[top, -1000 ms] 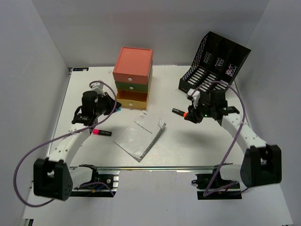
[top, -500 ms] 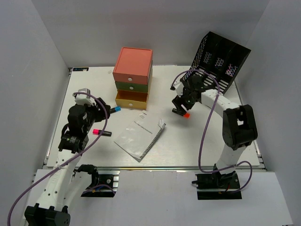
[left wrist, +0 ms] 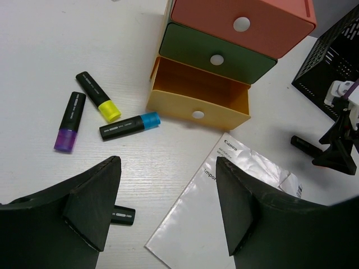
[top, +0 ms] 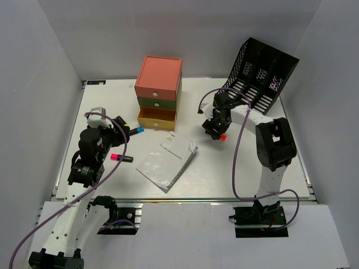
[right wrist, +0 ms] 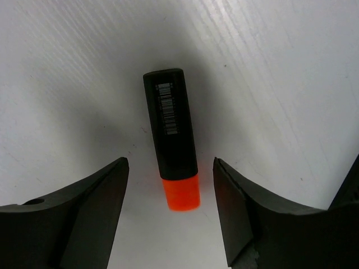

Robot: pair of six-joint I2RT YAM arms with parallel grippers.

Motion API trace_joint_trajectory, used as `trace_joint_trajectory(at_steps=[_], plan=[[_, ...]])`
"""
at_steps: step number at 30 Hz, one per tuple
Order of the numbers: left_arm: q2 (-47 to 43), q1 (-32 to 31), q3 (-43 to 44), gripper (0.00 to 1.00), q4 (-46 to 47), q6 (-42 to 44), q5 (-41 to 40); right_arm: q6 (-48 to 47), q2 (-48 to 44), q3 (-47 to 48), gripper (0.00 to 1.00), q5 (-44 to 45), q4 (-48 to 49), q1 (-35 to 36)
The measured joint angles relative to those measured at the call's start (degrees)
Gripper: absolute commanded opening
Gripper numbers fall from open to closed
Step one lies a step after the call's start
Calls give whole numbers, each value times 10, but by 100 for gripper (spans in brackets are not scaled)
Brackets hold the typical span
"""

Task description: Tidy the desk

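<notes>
Top external view: the desk (top: 241, 168) fills the middle of the scene, with its metal rail along the near edge just beyond the arm bases. Little looks tidied yet.

Closest to the near edge, about midway along it, a booklet (top: 167, 162) in a clear sleeve lies loose. A pink highlighter (top: 120, 158) lies to its left, toward the left edge.

Farther in on the left side, the left gripper (left wrist: 168, 163) hangs above the surface with its jaws spread wide and nothing between them. Beyond it lie three more loose pens: a purple highlighter (left wrist: 70, 114), a yellow highlighter (left wrist: 98, 96) and a blue highlighter (left wrist: 130, 125).

On the right side, the right gripper (right wrist: 169, 162) is low over an orange highlighter (right wrist: 171, 147). Its jaws are parted on either side of the pen and not touching it, so nothing is gripped.

Toward the far edge stands the drawer box (top: 159, 89). Its yellow drawer (left wrist: 199, 96) is pulled out and looks empty. The black file rack (top: 259, 75) sits at the far right corner.

I judge the task to be at an early stage. All five pens are likely bound for the open drawer and the booklet for the rack, and closing on the orange pen looks like the step in hand.
</notes>
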Motion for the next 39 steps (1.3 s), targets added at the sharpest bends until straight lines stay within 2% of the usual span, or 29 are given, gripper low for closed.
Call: trace_joint_trajectory(at_steps=[7,10,13,14,17,21,25,28,34,39], plan=[[-1,0,0,78,0,0,0,-19,18,0,60,-1,-8,-2],[-1,0,0,78,0,0,-1,-24,24,0,51,-5,-9,-3],[-1,0,0,78,0,0,-2,-31,24,0,36,-8,-10,-3],[-1,0,0,78,0,0,-2,-35,24,0,27,-8,-10,-3],[-1,0,0,78,0,0,-4,-42,24,0,12,-5,-8,-4],[0,0,0,78,0,0,-8,-58,15,0,1,1,-20,-3],[2,0,0,78,0,0,-13,-76,-22,18,0,-8,-62,5],[5,0,0,78,0,0,-16,-90,-60,66,0,-24,-84,31],[20,0,0,78,-1,-2,-28,-101,-100,150,0,-60,-68,140],[36,0,0,77,-3,-4,-35,-96,-66,189,0,-60,-33,216]])
